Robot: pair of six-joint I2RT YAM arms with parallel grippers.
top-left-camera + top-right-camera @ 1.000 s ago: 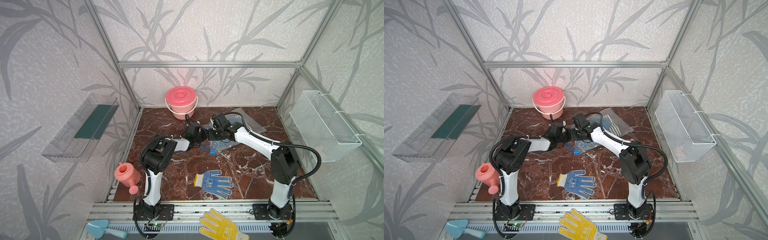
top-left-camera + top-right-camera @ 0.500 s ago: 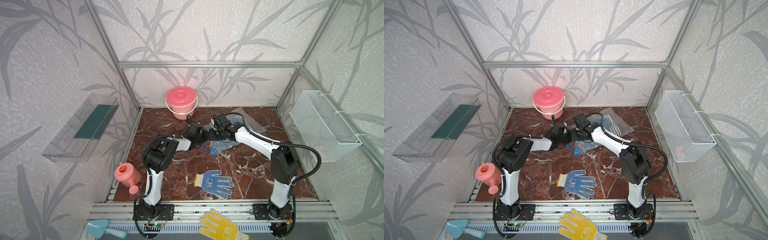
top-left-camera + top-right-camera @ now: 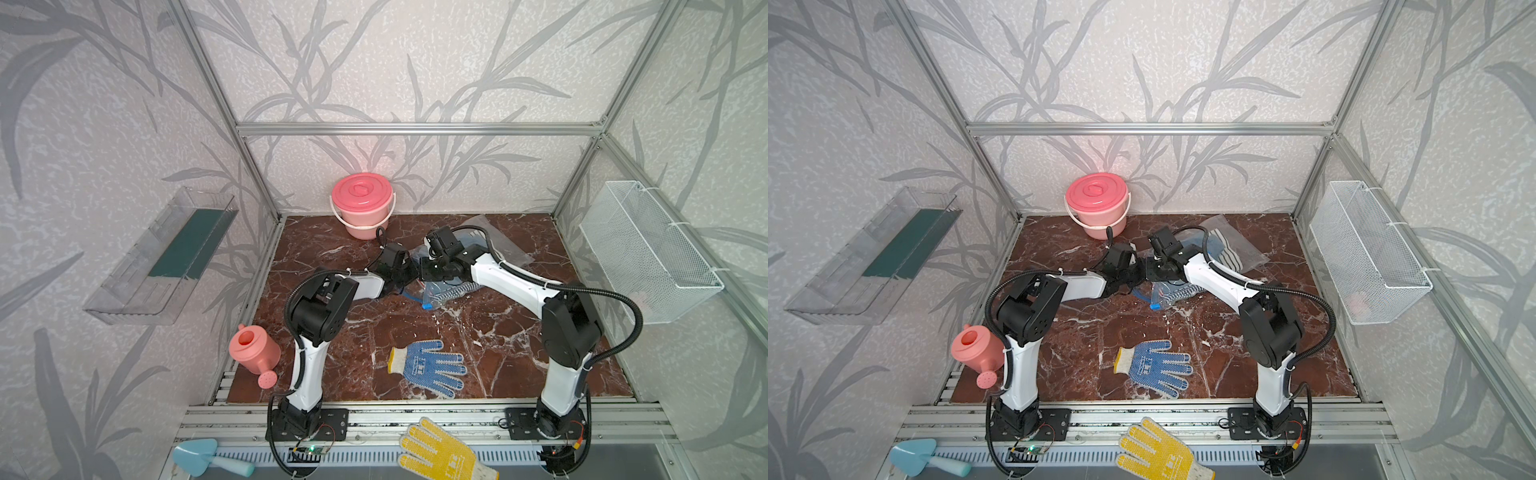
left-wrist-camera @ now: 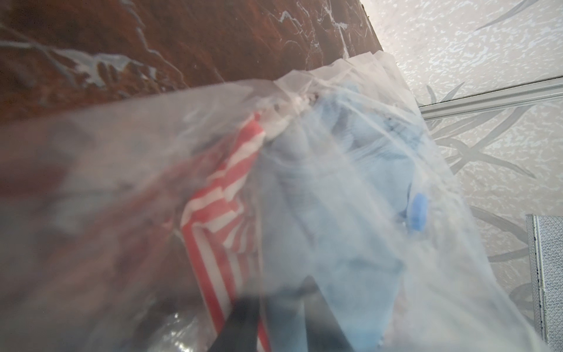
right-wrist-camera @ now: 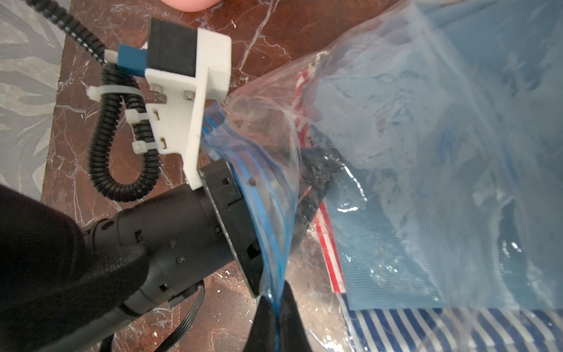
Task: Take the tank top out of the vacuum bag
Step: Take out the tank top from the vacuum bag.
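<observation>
Top views: bright, even, diffuse light. Shadows on the surface (image 3: 498, 332) are soft and faint. Pink glow on the wall (image 3: 415, 83) just above the bucket (image 3: 362, 199). Posts (image 3: 210, 83) slant toward the frame edges. Left wrist view: bag (image 4: 335, 213) hazy, heavily blurred. Right wrist view: sharper, small glare spots on bag.

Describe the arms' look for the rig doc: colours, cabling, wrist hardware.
Both alike: left arm and right arm have white link shells with bulky black joint housings on black base plates. A black corrugated cable loops along each. Left wrist carries a white bracket with a black camera block, blue connector and white zip ties. Right gripper fingers are black.
</observation>
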